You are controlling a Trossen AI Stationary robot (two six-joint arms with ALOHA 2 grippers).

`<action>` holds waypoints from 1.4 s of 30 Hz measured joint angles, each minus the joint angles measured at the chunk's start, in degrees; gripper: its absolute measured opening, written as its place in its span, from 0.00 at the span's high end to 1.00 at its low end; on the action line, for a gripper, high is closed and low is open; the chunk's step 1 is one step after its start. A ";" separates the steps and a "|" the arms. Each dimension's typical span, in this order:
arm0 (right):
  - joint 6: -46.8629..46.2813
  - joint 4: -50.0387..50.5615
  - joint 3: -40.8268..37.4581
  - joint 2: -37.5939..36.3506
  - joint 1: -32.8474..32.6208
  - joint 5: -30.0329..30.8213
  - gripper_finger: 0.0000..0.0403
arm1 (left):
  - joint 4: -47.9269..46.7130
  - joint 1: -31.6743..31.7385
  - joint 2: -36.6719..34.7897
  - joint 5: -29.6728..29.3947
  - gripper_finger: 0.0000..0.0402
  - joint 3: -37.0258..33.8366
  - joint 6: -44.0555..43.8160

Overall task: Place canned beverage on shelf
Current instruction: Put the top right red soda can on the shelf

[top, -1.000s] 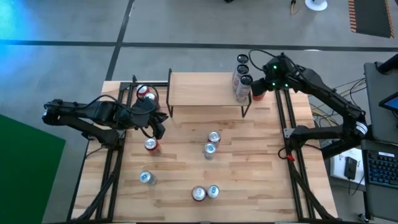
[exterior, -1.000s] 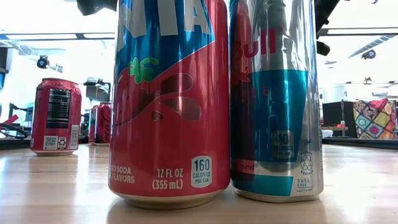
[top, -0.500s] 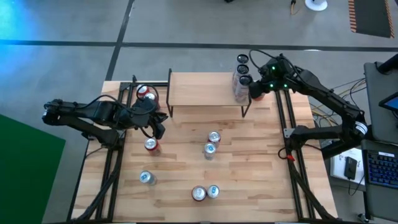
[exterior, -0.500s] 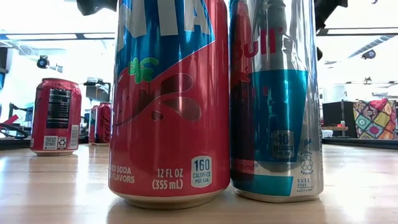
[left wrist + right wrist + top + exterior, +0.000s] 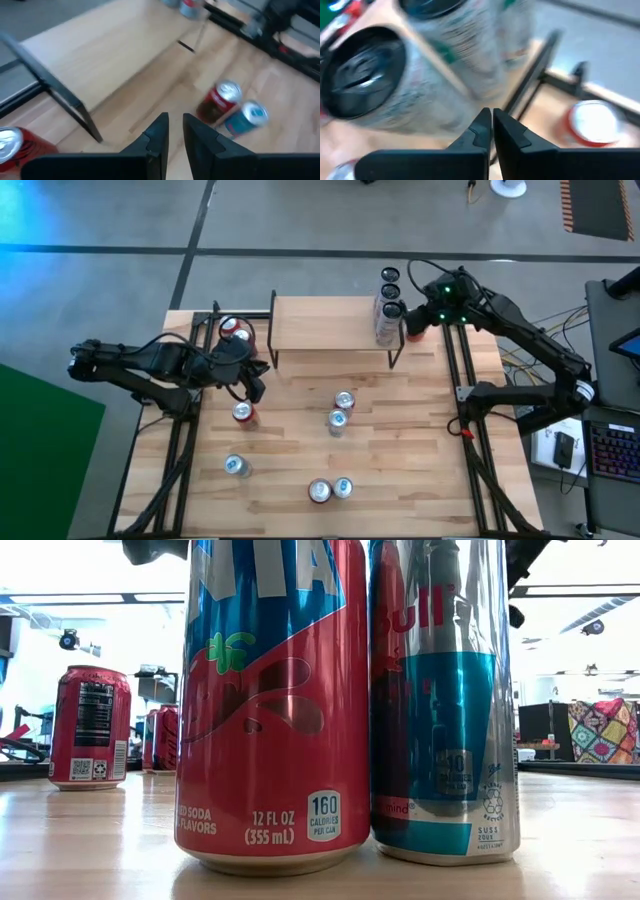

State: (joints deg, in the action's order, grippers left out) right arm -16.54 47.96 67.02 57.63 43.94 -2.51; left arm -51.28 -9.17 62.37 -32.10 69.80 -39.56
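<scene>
The shelf [image 5: 325, 325] stands at the table's far side. Three tall cans with black tops [image 5: 389, 292] stand on its right end, blurred and close in the right wrist view [image 5: 395, 75]. My right gripper [image 5: 408, 320] hovers shut just right of them, its fingertips [image 5: 491, 120] by the nearest tall can's side. My left gripper [image 5: 256, 386] hangs over the table near the shelf's near left leg, with its fingers [image 5: 174, 122] almost together around nothing. Loose cans stand on the tabletop [image 5: 340, 410], and a red one [image 5: 242, 412] is close beside the left gripper. My right gripper's shut fingertips point slanting down at the side of the nearest tall can [image 5: 435, 95] from the table's right. I cannot tell whether they touch it.
A red can [image 5: 234, 330] stands left of the shelf. Another red can [image 5: 416, 334] sits under my right gripper by the shelf's right legs. A red can and a blue-and-silver one [image 5: 330, 489] stand near the front edge and fill the low view [image 5: 265, 700]. Another can [image 5: 237, 466] stands at the near left.
My right gripper has turned slightly by the shelf's right end, with its fingers staying shut. The nearest tall can has shifted slightly left; the other cans and my left arm have kept still.
</scene>
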 joint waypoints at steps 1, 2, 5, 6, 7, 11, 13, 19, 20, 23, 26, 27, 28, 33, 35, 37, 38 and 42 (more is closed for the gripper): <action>-0.03 0.36 0.00 -0.04 0.24 1.55 0.96 | -0.12 0.00 -0.04 -1.73 0.90 0.00 -1.59; -0.17 0.86 0.00 0.07 0.69 2.43 0.94 | -0.41 0.00 -0.20 -3.46 0.89 0.00 -3.00; 0.05 2.97 -0.01 1.41 2.93 4.01 0.82 | -0.78 0.08 -0.85 -6.21 0.85 0.00 -4.46; 0.09 3.17 -0.10 2.14 3.74 4.08 0.77 | -0.78 0.11 -1.08 -6.29 0.83 0.00 -4.49; 0.34 3.23 -0.20 2.93 4.52 4.16 0.72 | -0.78 0.22 -1.24 -6.27 0.81 0.00 -4.48; 2.65 3.29 -0.28 6.32 7.34 3.65 0.49 | -0.81 0.28 -1.83 -6.27 0.71 0.00 -4.47; 3.60 3.35 -0.28 8.03 8.87 3.44 0.39 | -1.27 0.28 -1.97 -6.19 0.66 0.00 -4.47; 4.15 3.13 -0.33 12.04 14.34 3.46 0.20 | -2.95 0.28 -1.79 -4.90 0.52 0.00 -5.72; 4.37 3.13 -0.33 12.70 15.11 3.45 0.18 | -3.44 0.28 -1.62 -4.87 0.51 0.00 -6.12; 5.72 3.16 -0.33 14.81 16.73 -0.15 0.14 | -4.32 0.28 -1.09 -4.84 0.46 -0.02 -6.46; 6.83 3.09 -0.35 16.68 17.34 -2.93 0.12 | -4.76 0.28 -0.58 -4.87 0.42 -0.06 -6.61; 7.08 3.03 -0.35 17.35 17.35 -2.95 0.12 | -4.76 0.28 -0.39 -4.87 0.42 -0.07 -6.61; 7.17 2.89 -0.35 18.03 17.36 -2.59 0.12 | -4.76 0.28 -0.19 -4.87 0.41 -0.07 -6.64; 7.22 2.47 -0.35 20.75 17.62 0.66 0.13 | -5.93 0.28 0.54 -4.87 0.39 -0.07 -8.12; 7.21 2.41 -0.35 21.60 17.73 1.52 0.13 | -7.01 0.28 0.78 -4.84 0.39 -0.07 -8.93; 7.46 2.29 -0.35 22.42 17.96 1.58 0.14 | -7.73 0.28 0.95 -4.84 0.39 -0.07 -9.22; 7.56 2.24 -0.35 22.85 18.00 1.62 0.14 | -8.07 0.28 1.03 -4.84 0.39 -0.07 -9.24; 9.12 2.18 -0.39 24.65 18.24 1.65 0.14 | -8.49 0.28 1.16 -4.84 0.39 -0.09 -9.17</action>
State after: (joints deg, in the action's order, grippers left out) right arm -7.42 50.14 66.63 82.28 62.18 -0.86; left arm -59.77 -8.88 63.53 -36.95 69.71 -48.73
